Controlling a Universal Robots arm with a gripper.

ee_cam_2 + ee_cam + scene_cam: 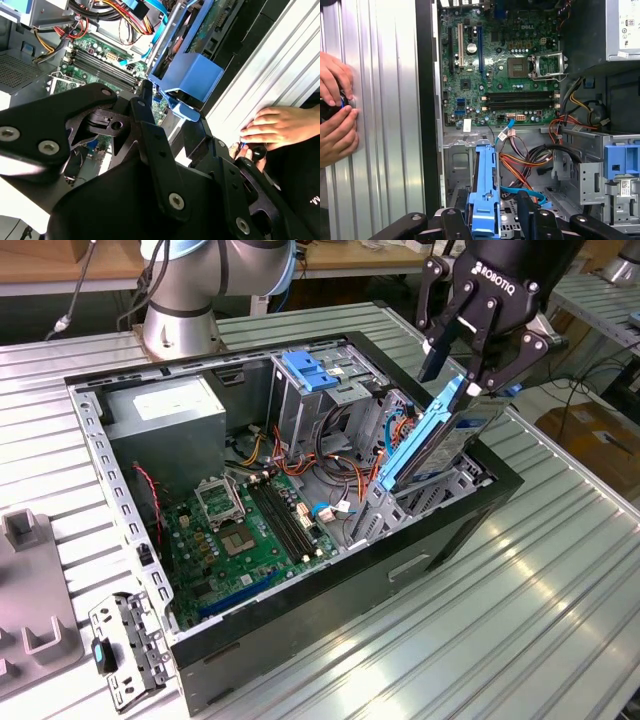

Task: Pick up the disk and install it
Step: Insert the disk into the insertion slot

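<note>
The disk, a dark drive in a bright blue carrier, stands steeply tilted with its lower end inside the drive bay at the end of the open computer case toward the exterior view's right. My black gripper is part open around its upper end, one finger on each side. In the second wrist view the blue carrier sits between the fingers, above the motherboard. In the first wrist view the carrier's blue rail runs down into the bay, with the gripper around it.
A metal cage with a wide blue latch stands beside the bay, with orange and blue cables between them. The motherboard and power supply fill the case. A person's hands rest on the ribbed table. Grey fixtures lie left.
</note>
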